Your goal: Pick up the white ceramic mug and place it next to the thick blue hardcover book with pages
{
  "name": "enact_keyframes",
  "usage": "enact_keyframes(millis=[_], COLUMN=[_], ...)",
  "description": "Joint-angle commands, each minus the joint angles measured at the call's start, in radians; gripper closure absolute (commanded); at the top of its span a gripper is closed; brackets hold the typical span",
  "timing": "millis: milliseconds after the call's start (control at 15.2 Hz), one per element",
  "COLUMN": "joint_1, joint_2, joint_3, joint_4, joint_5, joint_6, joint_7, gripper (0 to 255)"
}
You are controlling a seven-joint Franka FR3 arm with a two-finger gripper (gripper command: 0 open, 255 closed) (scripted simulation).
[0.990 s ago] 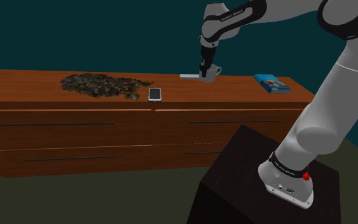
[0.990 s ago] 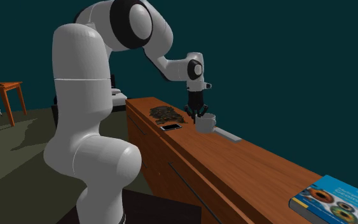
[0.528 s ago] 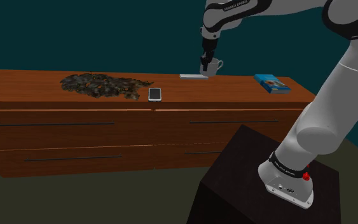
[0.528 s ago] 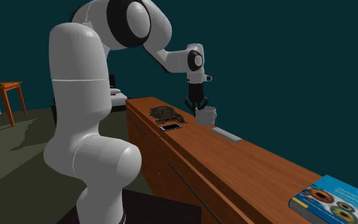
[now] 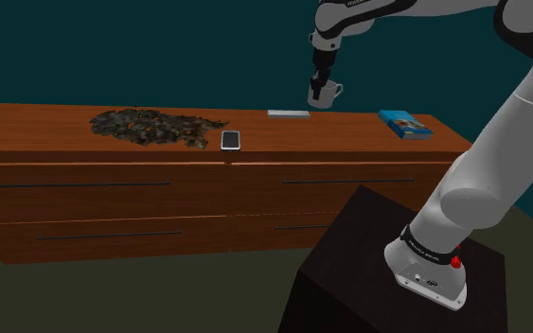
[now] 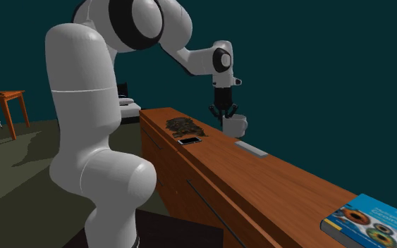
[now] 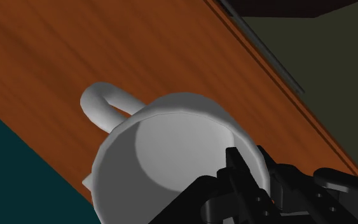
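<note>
A white mug (image 5: pixel 324 93) hangs in the air above the wooden dresser top (image 5: pixel 56 128), with my gripper (image 5: pixel 319 81) shut on its rim. In the second exterior view the mug (image 6: pixel 235 126) hangs under the gripper (image 6: pixel 225 115), well above the wood. From the wrist camera I look down into the mug (image 7: pixel 171 146); its handle points away from the fingers (image 7: pixel 244 181), which pinch the wall. The blue book (image 5: pixel 404 124) lies flat at the shoulder view's right end of the dresser; it also appears as the blue book (image 6: pixel 373 222) nearest the second exterior camera.
A flat grey slab (image 5: pixel 289 113) lies under where the mug hung. A phone (image 5: pixel 231 140) and a dark heap of rubble (image 5: pixel 155 126) lie further along the dresser. My black stand (image 5: pixel 368 274) is in front. An orange table (image 6: pixel 3 102) stands far off.
The gripper has lifted the mug off the dresser and carried it up and toward the book end. The grey slab, earlier partly behind the mug, now lies uncovered.
</note>
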Motion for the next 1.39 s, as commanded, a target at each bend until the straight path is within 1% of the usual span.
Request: enact_keyframes(millis=[0, 330, 660, 990, 1320], joint_1=[-0.022, -0.076, -0.13, -0.183, -0.234], joint_2=[-0.025, -0.074, -0.1, -0.099, -0.07], joint_3=[-0.023, -0.083, -0.149, -0.219, -0.294], joint_4=[-0.029, -0.081, -0.104, -0.1, -0.067], joint_5=[-0.008, -0.029, -0.046, -0.052, -0.041], joint_6=[0.007, 0.02, 0.028, 0.035, 0.039], joint_7=[-0.042, -0.146, -0.258, -0.379, -0.511], gripper=[255, 255, 255, 255, 255])
